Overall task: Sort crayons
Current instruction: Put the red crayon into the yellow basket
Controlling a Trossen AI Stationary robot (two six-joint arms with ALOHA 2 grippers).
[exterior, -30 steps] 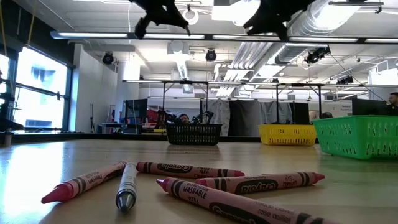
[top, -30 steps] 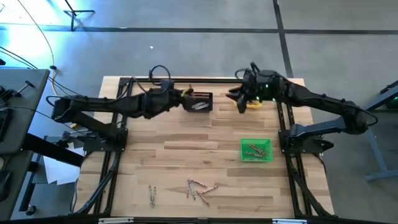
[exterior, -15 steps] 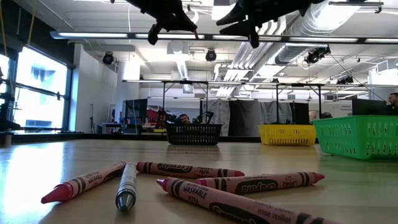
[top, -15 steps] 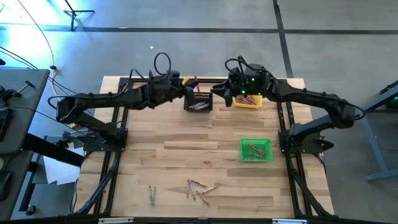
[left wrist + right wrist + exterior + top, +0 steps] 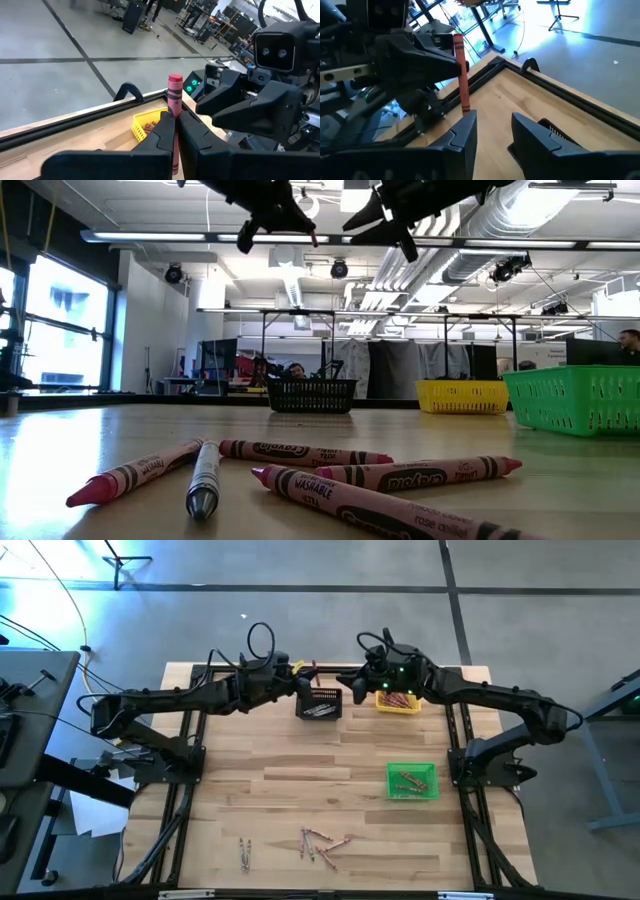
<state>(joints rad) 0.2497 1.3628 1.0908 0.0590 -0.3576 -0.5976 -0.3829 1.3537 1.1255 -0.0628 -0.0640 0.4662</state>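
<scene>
- Above the black bin point(image 5: 320, 703), both arms meet at the table's 12 o'clock edge.
- Left gripper point(image 5: 176, 125) clenched on a red crayon point(image 5: 174, 97), held upright.
- Right gripper point(image 5: 492, 127) released, just beside that crayon.
- Loose crayons point(image 5: 320, 843) lie at 6 o'clock.

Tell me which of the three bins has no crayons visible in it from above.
None: the black bin shows grey crayons, the yellow bin reddish crayons, the green bin orange-brown crayons.

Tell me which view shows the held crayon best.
The left wrist view: the crayon stands upright, pinched in the shut left hand. The right wrist view shows it beyond the open right hand; the high and low views show only a speck.
</scene>
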